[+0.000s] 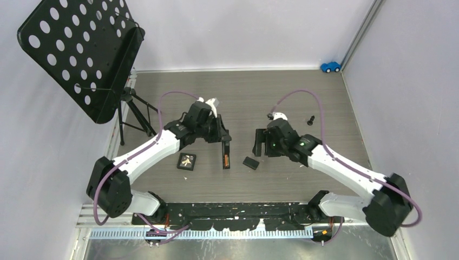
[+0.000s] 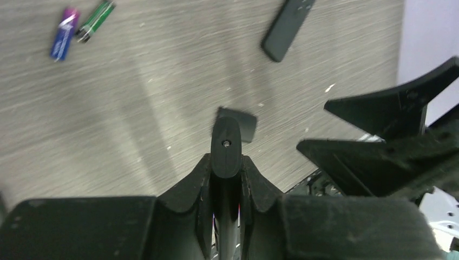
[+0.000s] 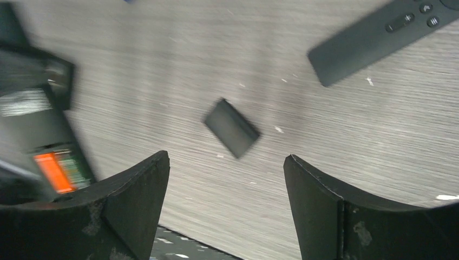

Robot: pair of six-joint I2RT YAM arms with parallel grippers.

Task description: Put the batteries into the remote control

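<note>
Blurred remote control (image 3: 32, 127), orange battery (image 3: 52, 172) seemingly inside.

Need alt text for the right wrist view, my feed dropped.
The right gripper hangs open over the grey table, the small black cover plate lying just ahead of it. Blurred at left, an open-backed remote shows an orange battery in its bay; a second remote lies buttons-up at top right.
</note>
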